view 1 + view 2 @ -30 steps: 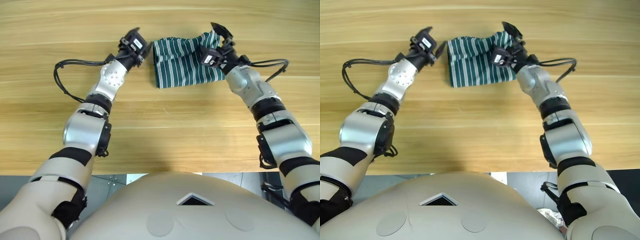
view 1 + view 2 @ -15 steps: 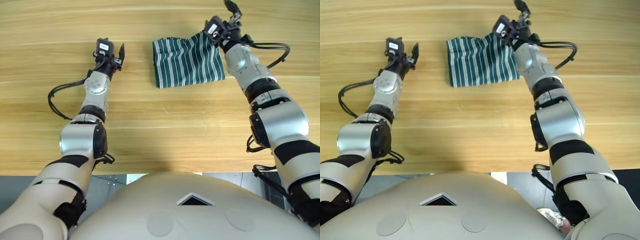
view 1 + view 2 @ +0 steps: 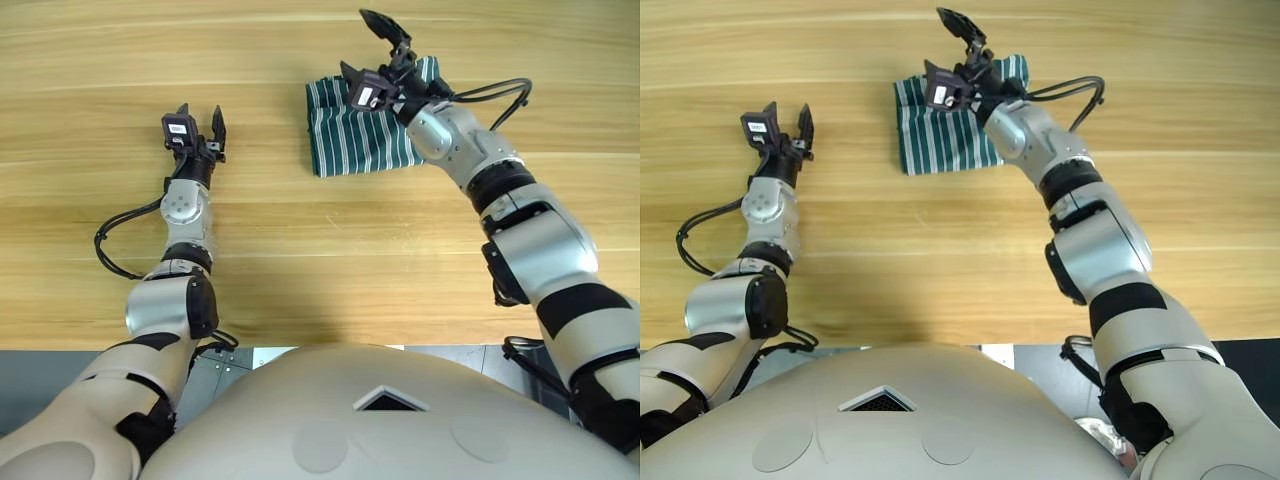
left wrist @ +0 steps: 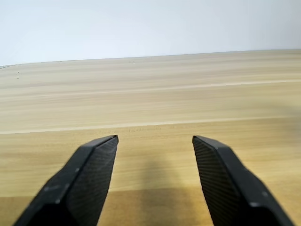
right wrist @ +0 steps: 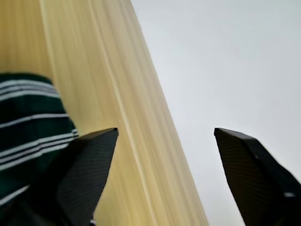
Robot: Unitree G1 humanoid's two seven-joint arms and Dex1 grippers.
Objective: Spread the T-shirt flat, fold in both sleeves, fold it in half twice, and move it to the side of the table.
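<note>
Bright even light; faint soft shadows on table [image 3: 320, 260]; grain bows near edges

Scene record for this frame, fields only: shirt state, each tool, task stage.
T-shirt: green with white stripes, folded into a compact rectangle, lying on the table, far centre
left tool: open, holds nothing, over bare wood to the shirt's left, apart from it
right tool: open, holds nothing, above the shirt's far right part
stage: folds look done; shirt not yet at the table's side

Both pincers [image 3: 197, 118] [image 3: 372, 45] agape, empty.
</note>
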